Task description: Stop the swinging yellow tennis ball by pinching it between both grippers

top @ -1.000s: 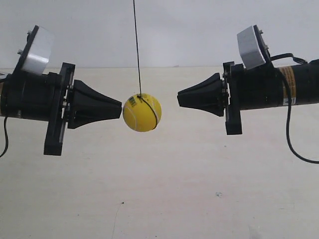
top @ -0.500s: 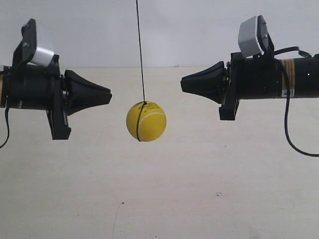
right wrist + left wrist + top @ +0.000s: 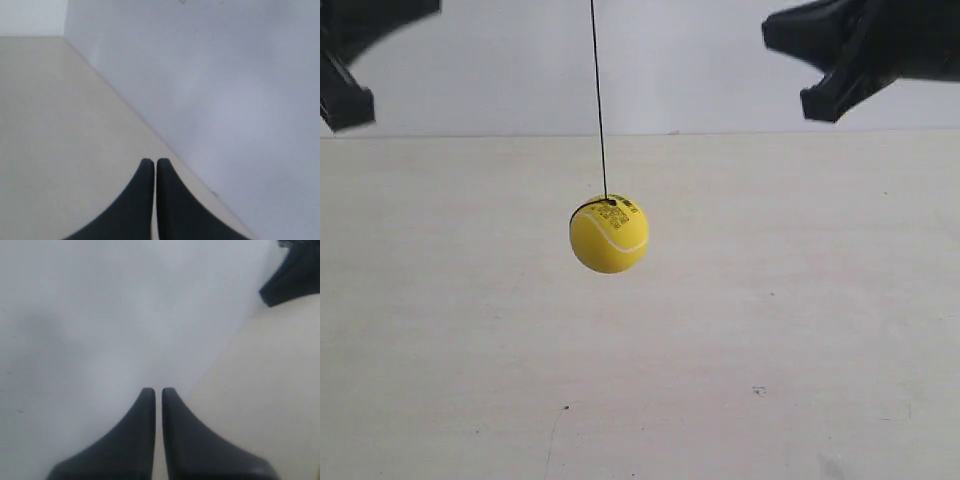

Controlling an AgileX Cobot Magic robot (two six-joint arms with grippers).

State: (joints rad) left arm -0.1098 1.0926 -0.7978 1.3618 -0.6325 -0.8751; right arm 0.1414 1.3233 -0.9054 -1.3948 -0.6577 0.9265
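Note:
The yellow tennis ball [image 3: 609,234] hangs free on its thin black string [image 3: 598,100] in the middle of the exterior view, with the white seam and barcode sticker showing. Nothing touches it. The arm at the exterior view's left [image 3: 350,60] sits high in the top corner, mostly out of frame. The arm at the exterior view's right [image 3: 850,50] is also raised, its cone tip well above the ball. My left gripper [image 3: 158,391] is shut with nothing in it. My right gripper [image 3: 154,161] is shut on nothing too. The left wrist view shows only a sliver of the ball, the right wrist view none of it.
A pale beige surface [image 3: 720,350] lies below the ball and a white wall [image 3: 700,70] stands behind. In the left wrist view, a black part of the other arm [image 3: 295,275] shows at one corner.
Both arms have risen and drawn apart from the ball, from level with it to the top corners. The ball has stayed near the middle, turning on its string.

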